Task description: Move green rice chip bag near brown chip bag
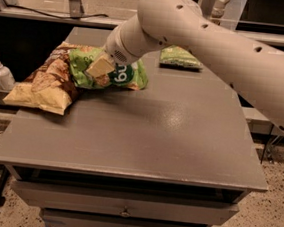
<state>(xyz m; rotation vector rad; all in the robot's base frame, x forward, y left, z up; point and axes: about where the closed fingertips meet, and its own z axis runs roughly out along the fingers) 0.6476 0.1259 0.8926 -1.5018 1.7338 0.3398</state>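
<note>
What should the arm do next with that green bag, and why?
Probably finish letting go and lift away. The gripper is releasing the green rice chip bag, which already lies against the brown chip bag on the table, so the two bags look close enough.
</note>
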